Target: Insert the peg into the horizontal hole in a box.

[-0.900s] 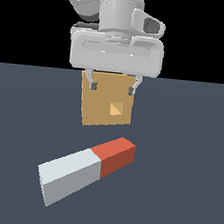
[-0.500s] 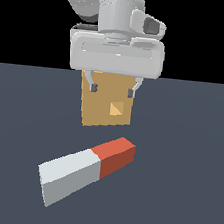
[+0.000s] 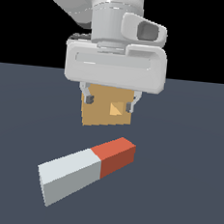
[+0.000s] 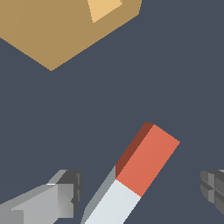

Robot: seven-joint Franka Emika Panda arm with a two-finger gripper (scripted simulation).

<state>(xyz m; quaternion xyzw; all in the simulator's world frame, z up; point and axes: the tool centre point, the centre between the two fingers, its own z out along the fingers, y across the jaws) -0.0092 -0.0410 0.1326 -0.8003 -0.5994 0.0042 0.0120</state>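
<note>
1. One peg [image 3: 85, 170] lies nearest in the exterior view, flat on the dark grey floor [image 3: 184, 189], its pale grey-white part toward the exterior view's left and its shorter red-orange end toward the right and further back.
2. Nothing touches the peg; it lies free, set at a slant to the box behind it.
3. My gripper [image 3: 108, 102] hangs above the floor beyond the peg, pointing down, with its wide pale body overhead and its two dark-tipped fingers [image 3: 89, 98] spread well apart and empty.
4. My wrist view shows the same spread: one fingertip [image 4: 65, 192] at one side of the picture, the other at the far edge, and the peg [image 4: 135, 175] crossing the gap between them without contact on either side.
5. That view shows the peg's red-orange end pointing well to the right of the box [image 4: 52, 30], with bare floor between the two.
6. Farthest back in the exterior view stands the tan-orange box [image 3: 105, 114], partly behind my fingers, slightly tilted in the picture.
7. Its hole [image 3: 116, 109], a small lighter orange opening, sits on the facing side, toward the exterior view's right of the face.
</note>
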